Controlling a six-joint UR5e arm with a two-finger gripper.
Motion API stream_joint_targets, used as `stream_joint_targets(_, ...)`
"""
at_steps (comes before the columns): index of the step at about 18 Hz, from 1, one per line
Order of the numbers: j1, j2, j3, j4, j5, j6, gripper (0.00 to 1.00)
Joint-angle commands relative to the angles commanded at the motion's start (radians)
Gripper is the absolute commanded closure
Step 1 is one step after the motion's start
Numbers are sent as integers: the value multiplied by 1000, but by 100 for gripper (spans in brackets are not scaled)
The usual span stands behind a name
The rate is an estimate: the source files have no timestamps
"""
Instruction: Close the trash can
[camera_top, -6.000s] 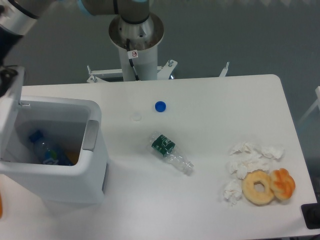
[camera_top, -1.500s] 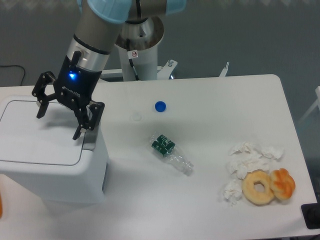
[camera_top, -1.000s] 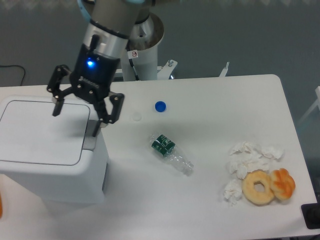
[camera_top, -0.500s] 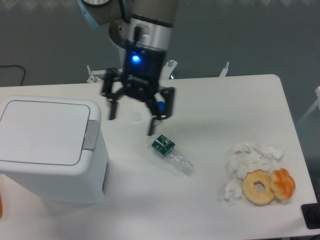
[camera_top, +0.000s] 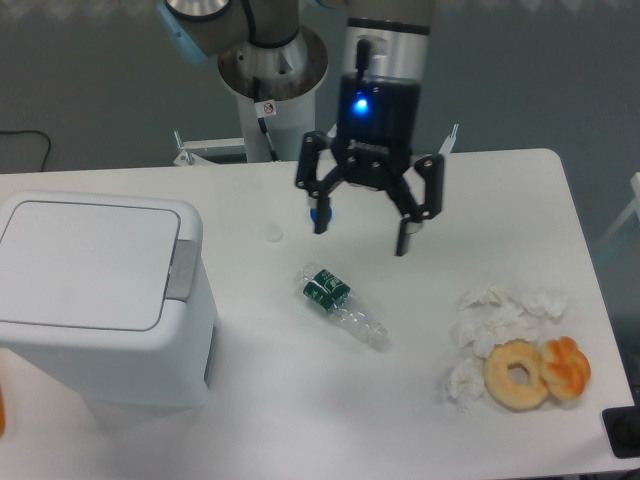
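Note:
The trash can (camera_top: 100, 300) is a large white boxy bin at the left of the table. Its flat lid (camera_top: 85, 262) lies down shut, with the grey latch tab (camera_top: 181, 270) on its right edge. My gripper (camera_top: 361, 236) hangs over the middle of the table, well to the right of the bin. Its black fingers are spread wide and it is open, with nothing between them. A blue light glows on its wrist.
A crushed clear bottle (camera_top: 343, 305) with a green label lies mid-table. A blue cap (camera_top: 318, 212) shows partly behind the gripper's left finger. Crumpled tissues (camera_top: 495, 318), a ring donut (camera_top: 516, 374) and a pastry (camera_top: 566, 366) sit at the right. The arm's base post (camera_top: 272, 90) stands behind the table.
The lid went from raised to shut on the bin. The gripper then left the bin and has swung right across the table, past the blue cap, staying open.

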Motion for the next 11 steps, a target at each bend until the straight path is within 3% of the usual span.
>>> stream_joint_targets(3, 0, 11, -24, -3, 81, 88, 0)
stream_joint_targets(7, -12, 26, -80, -2, 224, 109, 0)
stream_joint_targets(11, -11, 41, -113, -3, 238, 111, 0)
